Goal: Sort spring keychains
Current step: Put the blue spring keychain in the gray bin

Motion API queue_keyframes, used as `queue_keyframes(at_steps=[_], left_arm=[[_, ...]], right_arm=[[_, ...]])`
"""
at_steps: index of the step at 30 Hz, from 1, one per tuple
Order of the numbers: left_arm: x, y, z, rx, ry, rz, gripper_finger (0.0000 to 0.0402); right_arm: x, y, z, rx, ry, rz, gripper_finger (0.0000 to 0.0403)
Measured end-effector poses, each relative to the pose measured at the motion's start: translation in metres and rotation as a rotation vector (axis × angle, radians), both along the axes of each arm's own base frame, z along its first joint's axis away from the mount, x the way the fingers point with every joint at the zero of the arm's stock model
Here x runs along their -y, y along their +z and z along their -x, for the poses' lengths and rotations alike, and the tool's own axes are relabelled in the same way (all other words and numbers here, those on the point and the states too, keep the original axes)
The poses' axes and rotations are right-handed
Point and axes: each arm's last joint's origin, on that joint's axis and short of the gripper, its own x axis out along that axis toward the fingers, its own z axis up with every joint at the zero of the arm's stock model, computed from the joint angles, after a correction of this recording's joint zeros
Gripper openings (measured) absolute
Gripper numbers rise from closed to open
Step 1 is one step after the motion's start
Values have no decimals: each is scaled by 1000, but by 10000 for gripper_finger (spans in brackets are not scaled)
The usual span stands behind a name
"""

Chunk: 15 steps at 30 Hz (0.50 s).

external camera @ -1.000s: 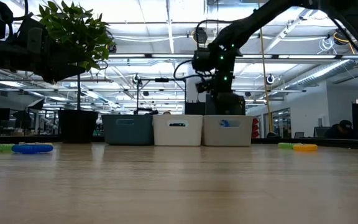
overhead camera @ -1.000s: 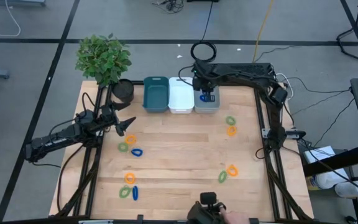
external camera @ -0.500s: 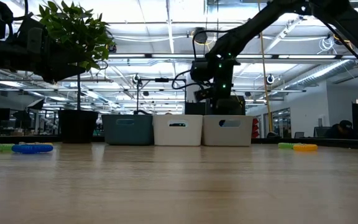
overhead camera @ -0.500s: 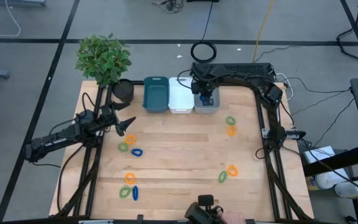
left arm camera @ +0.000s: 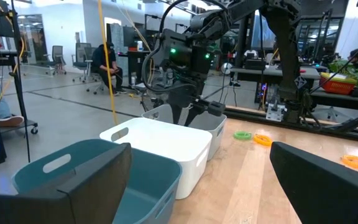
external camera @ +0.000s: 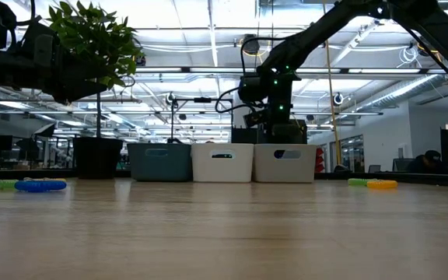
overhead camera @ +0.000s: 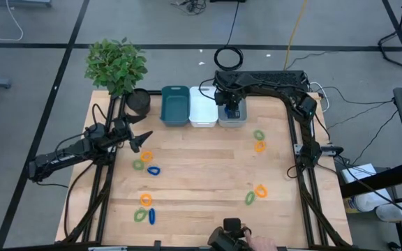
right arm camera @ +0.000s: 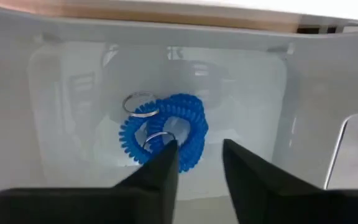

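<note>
Blue spring keychains point(right arm camera: 164, 132) lie on the floor of the grey bin point(overhead camera: 233, 118), coils and metal rings showing. My right gripper point(right arm camera: 197, 165) hangs over them, pointing down into that bin point(external camera: 285, 162), fingers a little apart and touching nothing. My left gripper point(overhead camera: 145, 137) hovers wide open at the table's left, just beyond an orange keychain point(overhead camera: 145, 155). Other orange, green and blue keychains point(overhead camera: 153, 170) lie flat on the wood: near the left gripper, near the front point(overhead camera: 145, 200), and on the right point(overhead camera: 259, 146), point(overhead camera: 259, 189).
A teal bin point(overhead camera: 175, 106) and a white bin point(overhead camera: 202, 106) stand left of the grey one along the far edge. A potted plant point(overhead camera: 116, 66) fills the far left corner. A black cable coil point(overhead camera: 228, 57) lies beyond the table. A person's hand point(overhead camera: 260, 244) shows at the near edge.
My right gripper has come down toward the grey bin and a little toward the near edge, then held still. The left arm and the keychains on the table have stayed put.
</note>
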Motion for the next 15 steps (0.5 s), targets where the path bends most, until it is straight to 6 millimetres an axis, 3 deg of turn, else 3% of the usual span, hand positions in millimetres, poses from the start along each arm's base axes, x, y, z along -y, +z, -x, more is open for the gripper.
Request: queue_keyframes(at_steps=[7, 15], left_arm=[[0, 0, 0, 0, 0, 0, 392], [0, 0, 0, 0, 0, 0, 392]], right_arm=[[0, 0, 0, 1, -8, 1, 204], [-1, 6, 1, -12, -15, 51, 248]])
